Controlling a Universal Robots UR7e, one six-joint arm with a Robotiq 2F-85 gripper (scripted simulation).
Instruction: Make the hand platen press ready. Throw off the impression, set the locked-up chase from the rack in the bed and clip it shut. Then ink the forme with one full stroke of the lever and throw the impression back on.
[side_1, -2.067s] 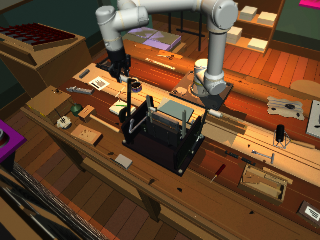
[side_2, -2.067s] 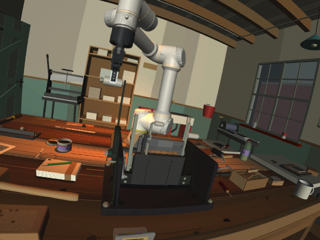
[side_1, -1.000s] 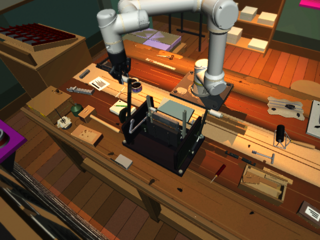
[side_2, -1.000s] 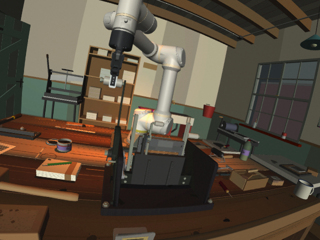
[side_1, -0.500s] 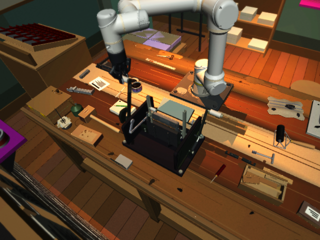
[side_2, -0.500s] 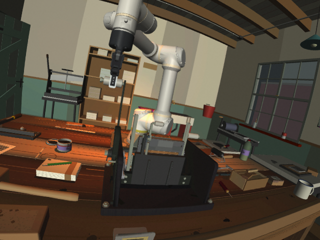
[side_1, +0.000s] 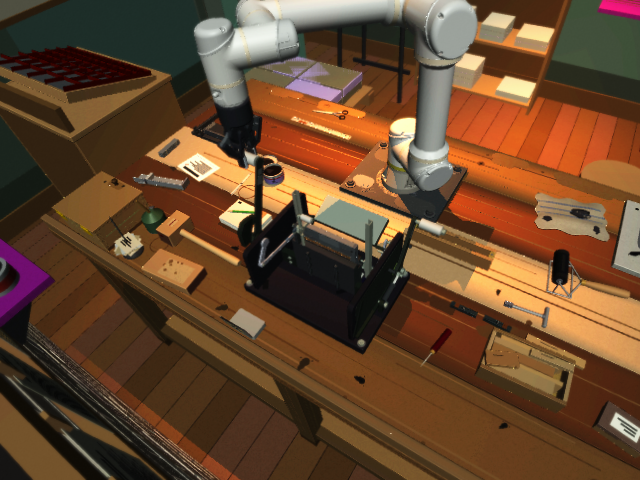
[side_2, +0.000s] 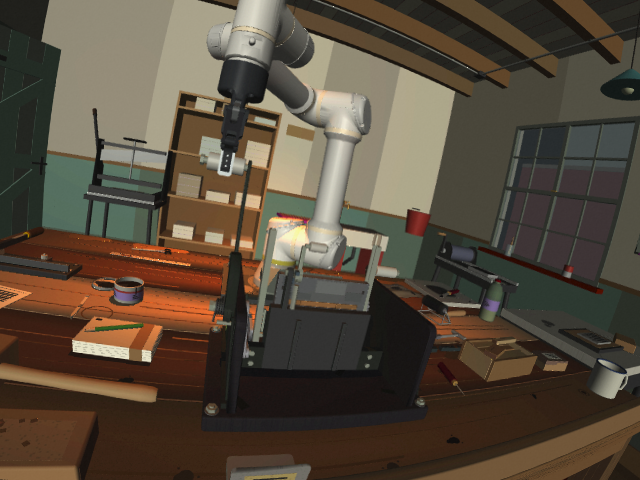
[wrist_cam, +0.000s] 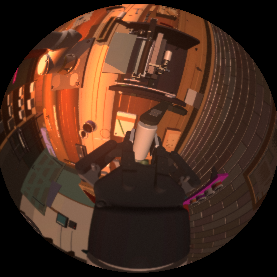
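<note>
The press lever (side_1: 257, 201) (side_2: 239, 248) stands upright on the left side of the black hand platen press (side_1: 325, 263) (side_2: 315, 336). Its white cylindrical handle (side_1: 252, 159) (side_2: 224, 163) (wrist_cam: 144, 140) sticks out at the top, and my gripper (side_1: 243, 155) (side_2: 226, 161) (wrist_cam: 143, 144) is closed around that handle from above. A chase sits in the press bed (side_1: 331, 248) (wrist_cam: 152, 58). The grey ink plate (side_1: 351, 219) (wrist_cam: 120, 53) lies tilted behind it. A second white handle (side_1: 429, 226) (side_2: 385, 271) sticks out on the press's far right side.
The press's left side plate (side_2: 232, 330) stands right below my gripper. An ink tin (side_1: 272, 171) (side_2: 127, 289) sits just behind the lever. A notebook with a green pencil (side_1: 239, 214) (side_2: 116, 338) lies left of the press. A wooden mallet (side_1: 196, 237) and a brayer (side_1: 561, 268) lie farther off.
</note>
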